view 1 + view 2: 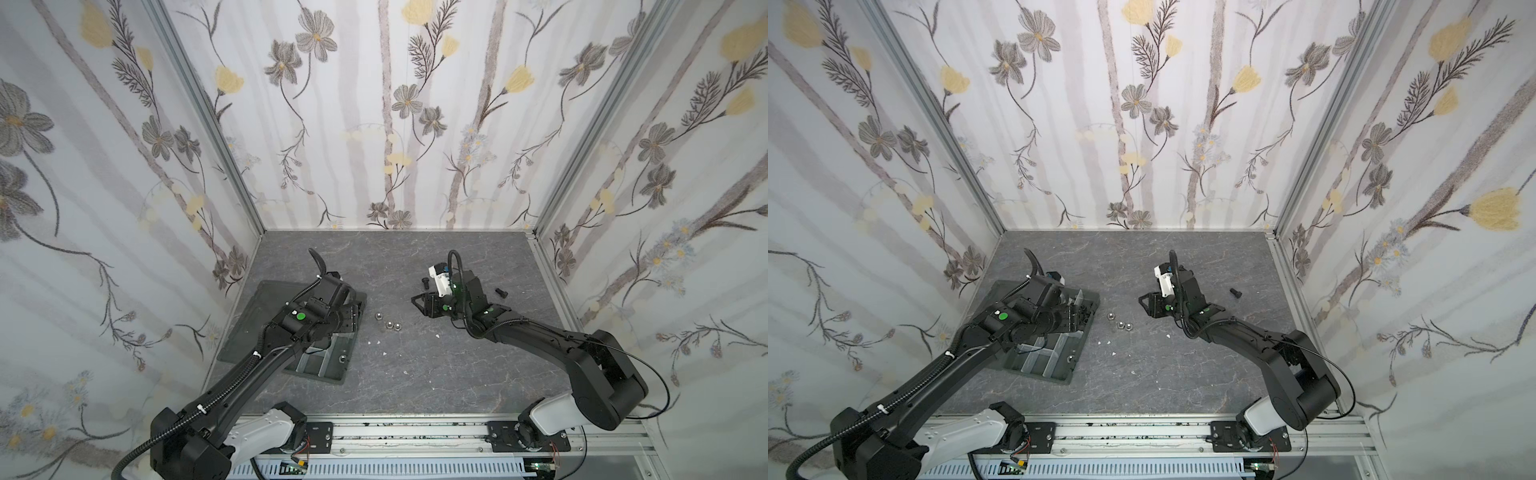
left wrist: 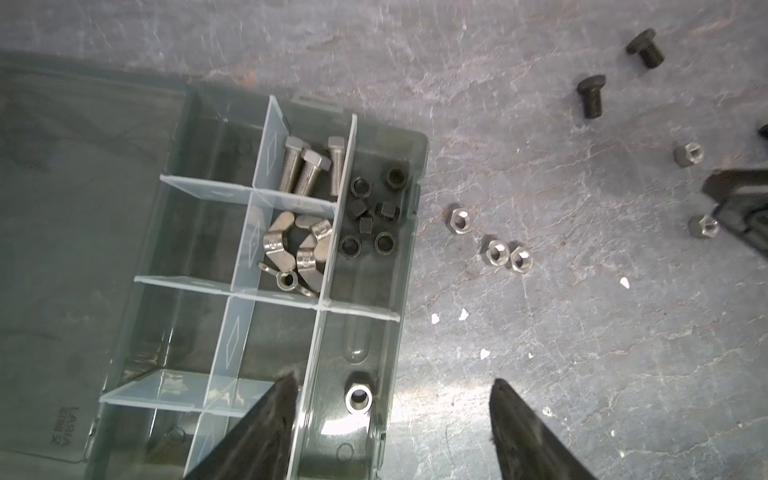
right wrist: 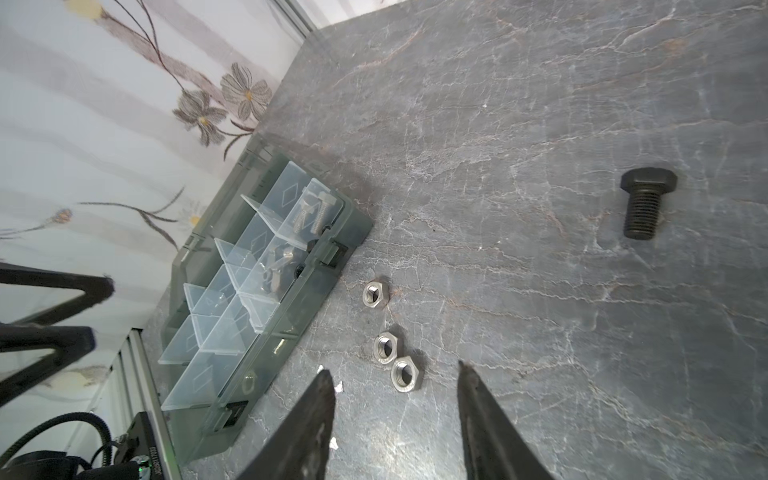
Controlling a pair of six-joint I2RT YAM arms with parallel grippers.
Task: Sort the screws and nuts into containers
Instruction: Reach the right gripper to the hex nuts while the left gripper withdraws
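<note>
The grey organiser tray [image 2: 411, 174] holds silver screws [image 2: 307, 166], wing nuts [image 2: 299, 249] and black nuts [image 2: 374, 216] in separate containers. One silver nut [image 2: 359, 400] lies alone in an end container. My left gripper [image 2: 393, 380] hangs open above it, empty, straddling the tray's rim [image 1: 332, 374]. Three silver nuts [image 3: 386, 347] lie on the table between tray and right gripper [image 3: 394, 370], which is open and empty just short of the nearest one [image 3: 406, 376]. Black screws [image 2: 592, 93] lie beyond on the table.
The tray's flat lid [image 1: 257, 316] lies open towards the left wall. Two silver nuts [image 2: 690, 153] sit by the right gripper. One black screw [image 1: 501, 293] lies right of the right arm. White flecks [image 1: 384, 354] dot the table.
</note>
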